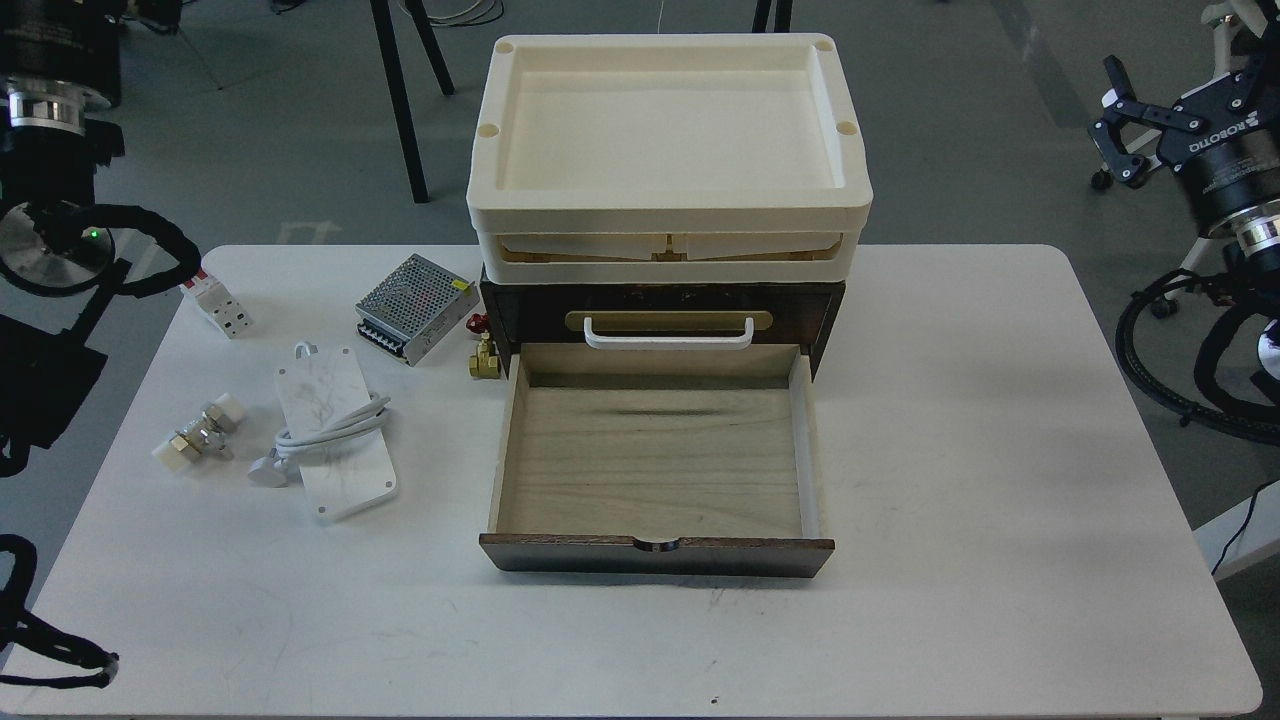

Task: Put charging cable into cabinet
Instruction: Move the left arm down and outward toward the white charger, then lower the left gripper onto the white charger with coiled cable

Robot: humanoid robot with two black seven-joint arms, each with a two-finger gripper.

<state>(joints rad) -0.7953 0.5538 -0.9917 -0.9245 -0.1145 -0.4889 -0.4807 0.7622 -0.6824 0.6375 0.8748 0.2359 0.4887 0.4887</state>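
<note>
The charging cable point(335, 432) is a flat white marbled block with a white cord and plug wrapped around it. It lies on the white table point(1000, 480), left of the cabinet. The cabinet point(820, 305) is a dark brown chest with a cream tray top point(665, 205). Its pale wood drawer point(655, 465) is pulled out toward me and holds nothing. My right gripper point(1180, 85) hangs open and empty at the far upper right, off the table. Only the wrist of my left arm point(45, 60) shows at the upper left; its gripper is above the frame's edge.
A silver perforated power-supply box point(413, 308) and a small brass valve point(485, 360) sit left of the cabinet. A red-and-white breaker point(215, 302) and white-capped metal fittings point(195, 437) lie further left. Black stand legs point(400, 90) rise behind the table.
</note>
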